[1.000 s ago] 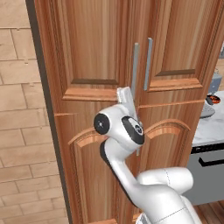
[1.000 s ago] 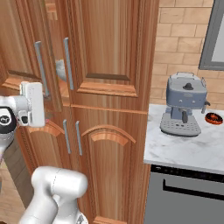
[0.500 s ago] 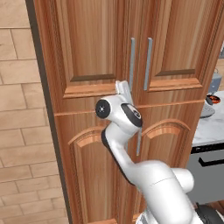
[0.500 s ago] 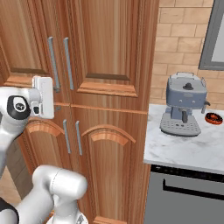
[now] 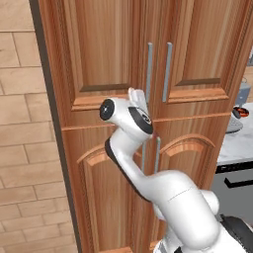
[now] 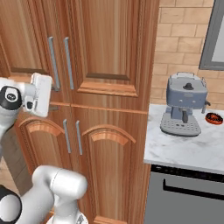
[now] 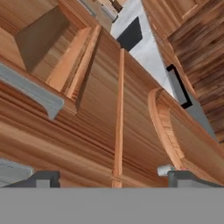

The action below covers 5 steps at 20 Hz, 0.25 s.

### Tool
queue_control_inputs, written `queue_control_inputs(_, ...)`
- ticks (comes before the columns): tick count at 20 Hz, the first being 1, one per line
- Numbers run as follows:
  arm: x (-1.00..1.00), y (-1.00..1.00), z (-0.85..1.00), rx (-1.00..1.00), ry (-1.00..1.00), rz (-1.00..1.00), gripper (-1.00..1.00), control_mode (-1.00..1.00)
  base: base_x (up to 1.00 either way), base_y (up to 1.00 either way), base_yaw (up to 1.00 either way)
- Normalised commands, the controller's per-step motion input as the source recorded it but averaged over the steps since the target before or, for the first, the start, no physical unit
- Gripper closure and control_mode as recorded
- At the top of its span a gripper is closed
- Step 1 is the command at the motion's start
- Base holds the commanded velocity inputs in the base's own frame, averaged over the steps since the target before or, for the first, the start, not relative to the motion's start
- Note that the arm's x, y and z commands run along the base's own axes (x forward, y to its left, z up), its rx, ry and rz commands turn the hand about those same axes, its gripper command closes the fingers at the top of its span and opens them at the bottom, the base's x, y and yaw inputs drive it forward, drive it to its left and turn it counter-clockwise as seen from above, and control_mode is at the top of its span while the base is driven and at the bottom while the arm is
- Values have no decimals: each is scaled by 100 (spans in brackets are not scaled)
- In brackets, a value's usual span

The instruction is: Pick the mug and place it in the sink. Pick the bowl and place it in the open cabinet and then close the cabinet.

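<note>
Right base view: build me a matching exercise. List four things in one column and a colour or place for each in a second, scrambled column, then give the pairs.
Things:
1. cabinet
2. coffee machine
3. small dish
4. bar handles

Descriptions:
A. silver, upright on the upper doors
B. blue-grey, standing on the white counter
C. reddish-brown wood, doors shut
D. dark with red inside, right of the coffee machine

Pairs: 1-C, 2-B, 3-D, 4-A
</note>
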Motion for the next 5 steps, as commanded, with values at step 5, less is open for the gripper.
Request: queue_control_inputs(5, 50, 0, 0, 0, 7, 0, -100, -100, 0, 0, 0)
